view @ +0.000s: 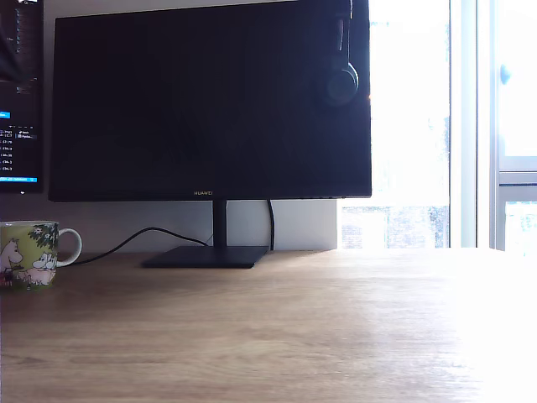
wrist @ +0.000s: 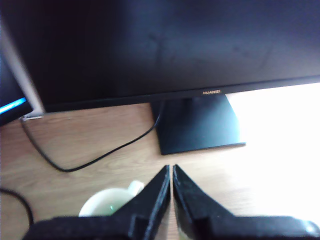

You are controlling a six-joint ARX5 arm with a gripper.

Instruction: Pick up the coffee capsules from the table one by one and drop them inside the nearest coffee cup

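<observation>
The black claw (wrist: 172, 172), fingers together and holding nothing, hangs above the foliage-printed ceramic mug (wrist: 107, 205); a pale green capsule (wrist: 113, 207) seemingly lies inside; next, probably seek another on the light-brown wooden worktop (view: 319, 336).

The wooden table (view: 336, 336) carries a Huawei monitor's flat black stand (view: 205, 257) at the back. A black cable (view: 143, 238) trails across the wood, and a printed coffee cup (view: 29, 254) stands at the exterior view's far left.
</observation>
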